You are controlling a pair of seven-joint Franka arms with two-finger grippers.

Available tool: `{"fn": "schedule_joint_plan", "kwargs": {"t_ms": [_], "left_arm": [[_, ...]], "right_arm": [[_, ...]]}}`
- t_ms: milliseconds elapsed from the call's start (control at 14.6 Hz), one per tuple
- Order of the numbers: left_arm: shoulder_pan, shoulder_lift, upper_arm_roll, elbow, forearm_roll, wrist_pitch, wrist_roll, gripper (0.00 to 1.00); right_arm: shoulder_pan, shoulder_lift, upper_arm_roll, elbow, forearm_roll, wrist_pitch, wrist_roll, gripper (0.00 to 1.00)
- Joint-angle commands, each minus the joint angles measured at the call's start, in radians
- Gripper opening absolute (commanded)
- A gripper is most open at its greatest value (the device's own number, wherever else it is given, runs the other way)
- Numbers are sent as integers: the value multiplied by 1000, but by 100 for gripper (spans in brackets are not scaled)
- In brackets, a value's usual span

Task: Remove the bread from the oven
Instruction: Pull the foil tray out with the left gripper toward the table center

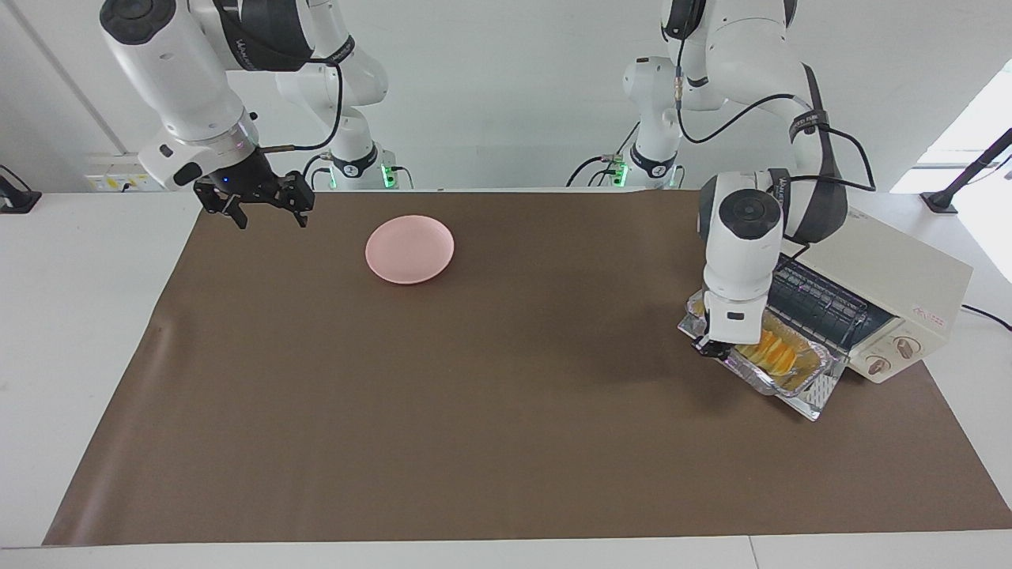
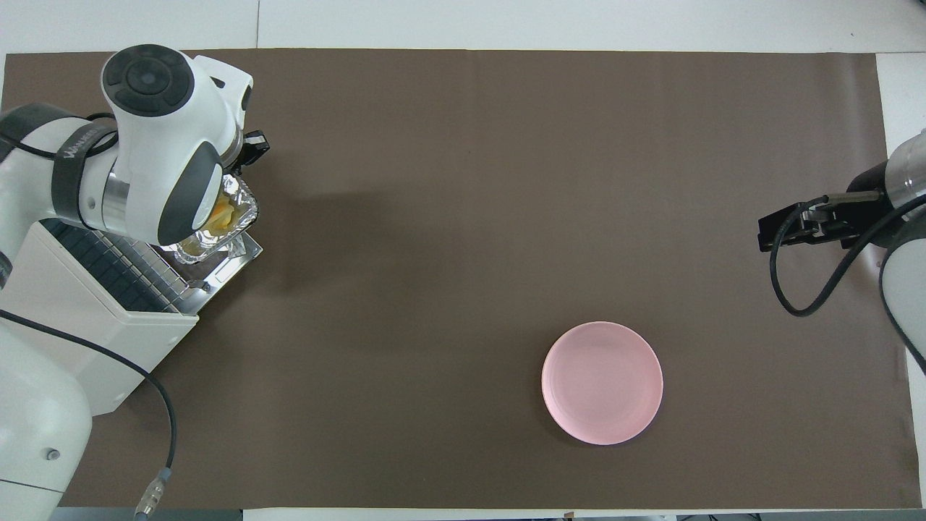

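The cream-white oven stands at the left arm's end of the table with its glass door dropped open. A crinkled foil tray is held up over that door, out of the oven's mouth, and the golden ridged bread lies in it. My left gripper is shut on the tray's rim at the end toward the table's middle. From overhead the left wrist covers most of the tray and the bread. My right gripper waits open with nothing in it, over the mat's edge at the right arm's end.
A pink round plate lies on the brown mat, close to the robots and toward the right arm's end. The oven's wire rack is bare. A power cable runs off the oven's side.
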Motion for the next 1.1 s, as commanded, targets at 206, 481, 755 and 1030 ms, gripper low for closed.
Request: {"fn": "schedule_joint_plan", "kwargs": {"t_ms": [206, 481, 755, 1030], "left_arm": [[-236, 112, -32, 158, -139, -114, 81, 0], [-388, 134, -34, 146, -191, -103, 79, 0], [-451, 144, -37, 80, -187, -4, 88, 0], [-488, 136, -38, 25, -188, 41, 92, 0]], "right_arm": [[-10, -22, 10, -24, -13, 2, 8, 100], [-10, -22, 10, -24, -13, 2, 8, 100], [-10, -22, 11, -24, -13, 2, 8, 100], [-10, -22, 11, -24, -13, 2, 8, 100]]}}
